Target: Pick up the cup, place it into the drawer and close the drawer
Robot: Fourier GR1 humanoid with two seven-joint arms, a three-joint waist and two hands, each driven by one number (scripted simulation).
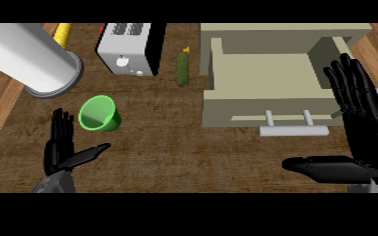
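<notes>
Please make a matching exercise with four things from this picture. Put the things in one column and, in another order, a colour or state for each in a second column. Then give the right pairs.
Things:
1. cup
2. drawer
3. toaster
4. left hand

Descriptions:
A. pulled open, nothing inside
B. open, fingers straight, near the cup
C. green, standing on the counter
D. white and black, at the back

Pairs: 1-C, 2-A, 3-D, 4-B
</notes>
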